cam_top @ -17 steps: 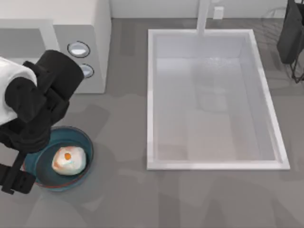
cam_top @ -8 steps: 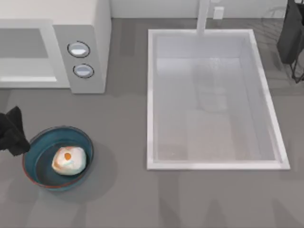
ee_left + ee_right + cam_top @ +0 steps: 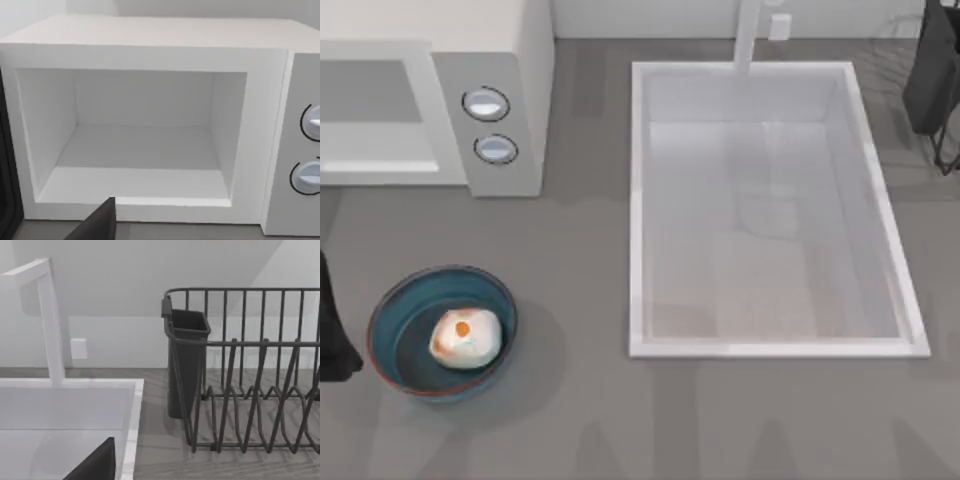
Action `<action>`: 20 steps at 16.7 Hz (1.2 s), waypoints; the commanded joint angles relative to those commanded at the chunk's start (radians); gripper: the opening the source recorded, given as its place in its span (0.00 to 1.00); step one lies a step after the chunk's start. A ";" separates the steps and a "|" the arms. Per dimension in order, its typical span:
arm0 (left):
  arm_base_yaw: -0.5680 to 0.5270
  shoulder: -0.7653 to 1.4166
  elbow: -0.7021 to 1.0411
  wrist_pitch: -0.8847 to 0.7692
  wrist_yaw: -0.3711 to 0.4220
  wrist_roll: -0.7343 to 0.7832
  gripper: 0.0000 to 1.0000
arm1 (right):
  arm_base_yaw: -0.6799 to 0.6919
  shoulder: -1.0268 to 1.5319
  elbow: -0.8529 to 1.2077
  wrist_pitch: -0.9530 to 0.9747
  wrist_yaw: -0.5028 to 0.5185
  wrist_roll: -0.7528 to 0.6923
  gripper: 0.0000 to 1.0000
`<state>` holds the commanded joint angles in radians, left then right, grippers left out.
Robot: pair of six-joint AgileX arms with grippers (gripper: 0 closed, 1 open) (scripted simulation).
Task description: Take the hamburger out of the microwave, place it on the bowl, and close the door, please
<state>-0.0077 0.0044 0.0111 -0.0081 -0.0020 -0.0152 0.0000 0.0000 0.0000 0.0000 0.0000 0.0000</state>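
Your left claw (image 3: 100,222) shows in the left wrist view as one dark finger tip at the lower edge of the frame, and from this you cannot tell if it is spread or pressed together. In the top view the left arm (image 3: 332,325) is now a dark sliver at the far left edge; one second ago it covered the area between the microwave and the bowl, and half a second ago it was already pulling off to the left. So it has moved away from the bowl and now faces the microwave (image 3: 150,100), whose cavity is open and has nothing inside. The hamburger (image 3: 465,338) lies in the bowl (image 3: 395,310) at the lower left of the top view, in the same place as before, so the placing step looks finished. What remains, I judge, is the door (image 3: 7,175): a dark panel stands at the left edge of the wrist view, probably the door swung open. The right arm is out of the top view, its claw facing the sink (image 3: 640,200) and the dish rack (image 3: 250,370); its state you cannot tell either.
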 joint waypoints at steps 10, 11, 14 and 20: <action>0.008 -0.004 -0.011 0.008 0.002 0.015 0.70 | 0.000 0.000 0.000 0.000 0.000 0.000 1.00; 0.008 -0.004 -0.011 0.008 0.002 0.015 0.62 | 0.000 0.000 0.000 0.000 0.000 0.000 1.00; 0.008 -0.004 -0.011 0.008 0.002 0.015 0.40 | 0.000 0.000 0.000 0.000 0.000 0.000 1.00; 0.008 -0.004 -0.011 0.008 0.002 0.015 0.00 | 0.000 0.000 0.000 0.000 0.000 0.000 1.00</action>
<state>0.0000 0.0000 0.0000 0.0000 0.0000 0.0000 0.0000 0.0000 0.0000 0.0000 0.0000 0.0000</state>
